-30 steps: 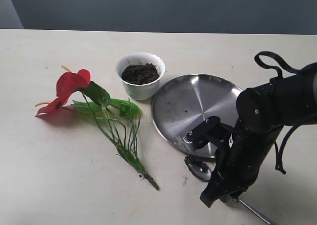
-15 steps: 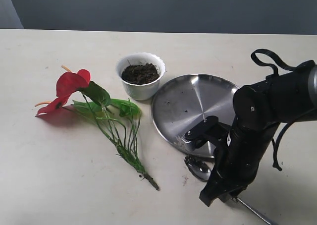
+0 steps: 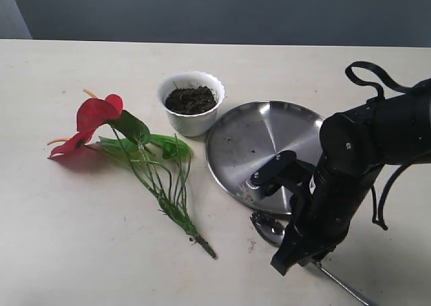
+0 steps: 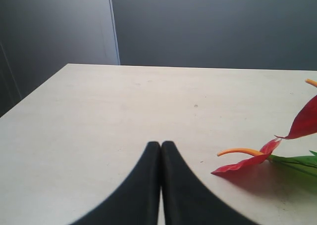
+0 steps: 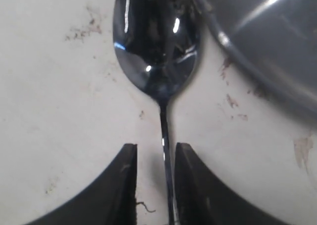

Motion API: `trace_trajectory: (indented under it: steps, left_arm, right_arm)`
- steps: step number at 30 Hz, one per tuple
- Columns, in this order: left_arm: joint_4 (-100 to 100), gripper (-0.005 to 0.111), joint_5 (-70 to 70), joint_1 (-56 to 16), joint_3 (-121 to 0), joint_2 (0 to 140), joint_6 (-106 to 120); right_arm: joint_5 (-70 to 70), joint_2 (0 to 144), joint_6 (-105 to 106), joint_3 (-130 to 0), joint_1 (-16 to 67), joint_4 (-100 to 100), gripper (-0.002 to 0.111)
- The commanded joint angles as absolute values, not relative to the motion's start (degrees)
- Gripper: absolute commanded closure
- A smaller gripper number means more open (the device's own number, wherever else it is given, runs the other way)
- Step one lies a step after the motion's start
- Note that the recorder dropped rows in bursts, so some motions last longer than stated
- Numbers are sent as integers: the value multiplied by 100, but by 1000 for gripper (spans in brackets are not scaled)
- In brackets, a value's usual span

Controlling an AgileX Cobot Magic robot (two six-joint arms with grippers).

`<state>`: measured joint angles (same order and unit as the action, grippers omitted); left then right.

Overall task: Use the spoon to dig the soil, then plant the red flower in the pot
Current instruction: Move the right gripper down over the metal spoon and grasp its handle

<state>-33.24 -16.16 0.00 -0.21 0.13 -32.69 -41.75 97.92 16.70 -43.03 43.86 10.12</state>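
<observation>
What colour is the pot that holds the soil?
White; the pot shows best in the exterior view.

spoon (image 5: pixel 156 46): polished steel, mirror-bright bowl with dirt specks stuck on it. steel plate (image 3: pixel 266 151): smooth metal, satin sheen, bright streaks. pot (image 3: pixel 192 120): white, glossy, ceramic-looking. soil (image 3: pixel 190 99): dark, matt, crumbly, fibrous. red flower (image 3: pixel 97 114): glossy plastic-looking blooms, waxy green leaves. table (image 3: pixel 81 238): pale, matt, smooth, brown smudges beside the spoon. left gripper (image 4: pixel 161 144) and right gripper (image 5: pixel 156 148): matt black, smooth.
</observation>
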Motion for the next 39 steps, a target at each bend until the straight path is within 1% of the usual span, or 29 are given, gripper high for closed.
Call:
trace_trajectory:
  steps: [1, 7, 24, 26, 27, 31, 36, 39]
  left_arm:
    - [-3326, 106, -1629, 5, 0, 0, -3283]
    - [-3326, 106, -1629, 5, 0, 0, -3283]
    - [-3326, 106, -1629, 5, 0, 0, -3283]
    - [-3326, 106, -1629, 5, 0, 0, -3283]
    - [-3326, 106, -1629, 5, 0, 0, -3283]
    - [-3326, 106, -1629, 5, 0, 0, -3283]
    - [-3326, 106, -1629, 5, 0, 0, -3283]
    - [-3326, 106, -1629, 5, 0, 0, -3283]
  right_arm:
    - [-4144, 9629, 1655, -4333, 4407, 893, 81]
    - [-4119, 9663, 1655, -4322, 4407, 879, 81]
    - [-4004, 10372, 1655, -4322, 4407, 954, 81]
    - [-4060, 10427, 1655, -4322, 4407, 981, 84]
    - [-4073, 10449, 1655, -4322, 4415, 997, 88]
    - [-4201, 10448, 1655, -4322, 4612, 1070, 109]
    - [-4212, 10448, 1655, -4322, 4866, 1057, 109]
    - [-4388, 10448, 1655, -4322, 4878, 1054, 109]
